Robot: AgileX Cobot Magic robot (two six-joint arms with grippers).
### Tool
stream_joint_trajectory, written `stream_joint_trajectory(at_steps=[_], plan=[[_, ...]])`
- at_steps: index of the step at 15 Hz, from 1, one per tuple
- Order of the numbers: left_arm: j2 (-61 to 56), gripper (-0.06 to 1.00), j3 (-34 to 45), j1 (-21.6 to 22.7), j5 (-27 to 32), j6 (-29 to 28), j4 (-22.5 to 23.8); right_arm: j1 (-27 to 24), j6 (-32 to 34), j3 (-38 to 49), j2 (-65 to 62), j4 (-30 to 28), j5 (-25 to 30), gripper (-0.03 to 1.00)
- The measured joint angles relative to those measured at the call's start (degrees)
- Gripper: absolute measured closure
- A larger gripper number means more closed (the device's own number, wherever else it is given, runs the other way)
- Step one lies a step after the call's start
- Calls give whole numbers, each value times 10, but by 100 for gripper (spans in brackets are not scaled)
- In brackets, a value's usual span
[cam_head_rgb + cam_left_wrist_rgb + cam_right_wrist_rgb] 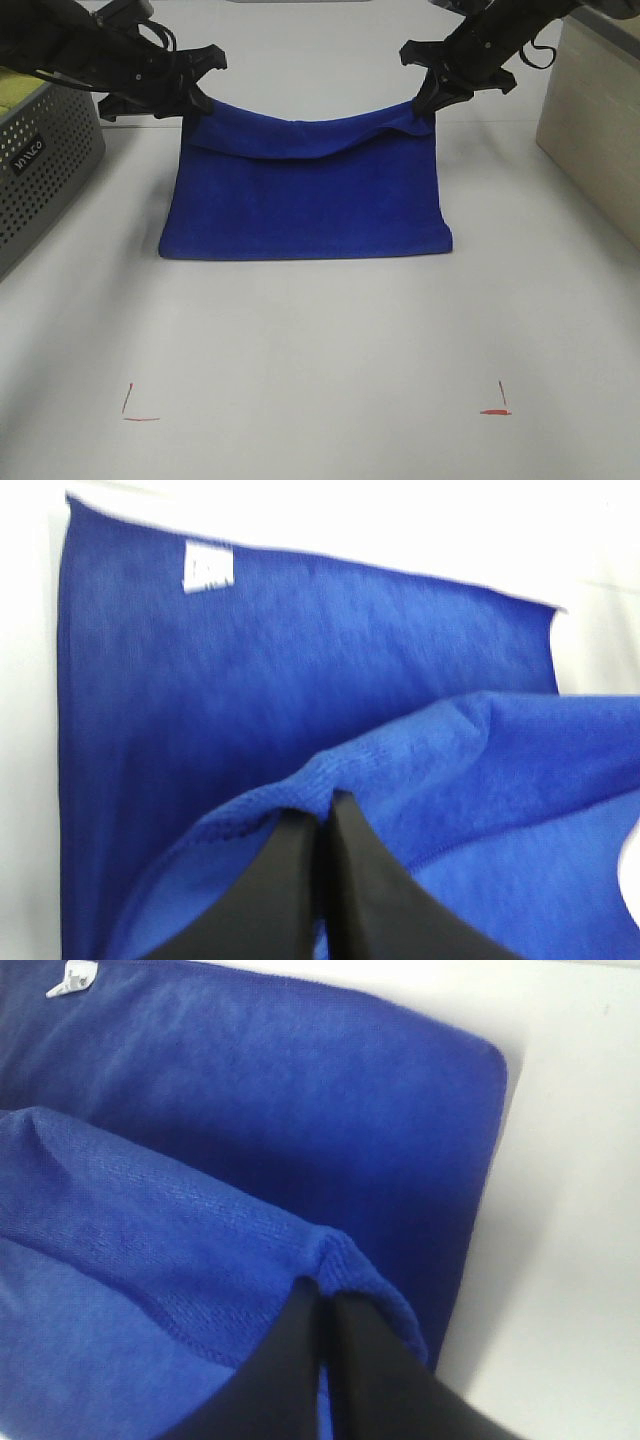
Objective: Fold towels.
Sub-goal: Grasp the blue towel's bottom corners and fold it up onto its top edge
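Observation:
A royal-blue towel [305, 195] lies folded on the white table, its fold at the near edge. Its upper layer sags between two lifted far corners. My left gripper [196, 100] is shut on the towel's far left corner, and my right gripper [428, 100] is shut on the far right corner. The left wrist view shows black fingers [350, 880] pinching the blue towel [300, 680] edge, with a small white tag [207, 565] on the layer below. In the right wrist view, dark fingers [300, 1360] pinch a corner of the towel [300, 1110], and the tag [72, 977] peeks in at the frame's edge.
A grey perforated basket [40, 160] holding a yellow-green cloth [18, 92] stands at the left. A beige box [595, 120] stands at the right. Two red corner marks [140, 415] [497, 408] sit near the table's front.

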Motion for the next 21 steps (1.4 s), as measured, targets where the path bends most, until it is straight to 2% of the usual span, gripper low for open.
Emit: stream_joint_trajectory(at_steps=[3,5,8,11,12,13,15,16,17,18,19,20,21], plan=[[61,94,-76,0,-33,1,0,0,1,-64,55,-12,-36,95],[111,94,-113,0,-70,18,0,0,1,-68,82,-15,-88,95],[141,94,-124,0,-132,43,0,0,0,-68,103,-14,-127,95],[143,92,-125,0,-146,48,0,0,-2,-68,107,1,-138,93],[143,88,-125,0,-145,48,0,0,-4,-69,107,5,-138,86],[143,80,-125,0,-145,49,0,0,-4,-69,107,7,-136,73],[143,52,-125,0,-144,49,3,0,-4,-69,107,9,-126,41],[141,37,-125,0,-144,49,12,0,-4,-69,104,9,-114,30],[139,32,-125,0,-144,49,18,0,-4,-69,102,7,-108,26],[133,23,-125,0,-142,49,36,0,-4,-69,94,-3,-93,22],[123,19,-125,2,-136,49,60,0,-4,-69,82,-13,-73,20],[105,17,-126,7,-99,49,85,0,-4,-71,60,-18,-30,20],[97,17,-127,14,-53,44,92,0,-4,-72,51,-18,4,19]])
